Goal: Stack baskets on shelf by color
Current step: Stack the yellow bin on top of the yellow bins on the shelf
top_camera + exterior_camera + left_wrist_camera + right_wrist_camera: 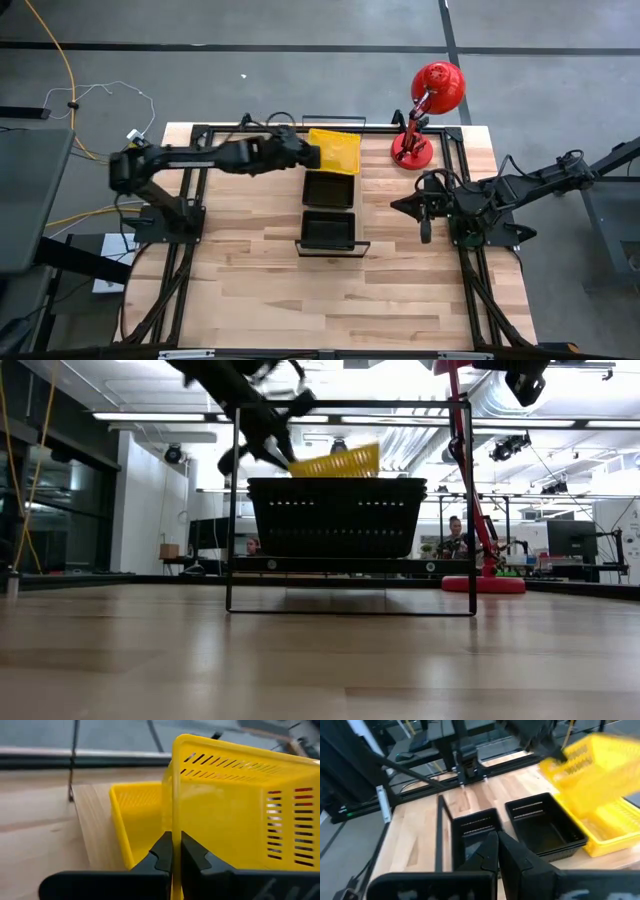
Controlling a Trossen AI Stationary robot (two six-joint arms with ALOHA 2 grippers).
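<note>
At the twelve o'clock end of the long light-wood shelf point(331, 190), the left gripper point(175, 851) is clenched on the wall of a bright yellow perforated plastic basket point(235, 810), holding it tilted above another yellow basket point(137, 812) (already lying on the board). Two black slotted baskets point(329, 210) sit toward six o'clock. At three o'clock, the right gripper point(496, 851) hovers clenched, holding nothing

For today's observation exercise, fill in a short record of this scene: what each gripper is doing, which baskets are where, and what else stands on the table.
left gripper: shut on the wall of a tilted yellow basket, held above a second yellow basket on the shelf
right gripper: shut, empty, waiting at the table's right side
black baskets: two on the shelf, in line with the yellow ones
other: red lamp at the table's far right
</note>
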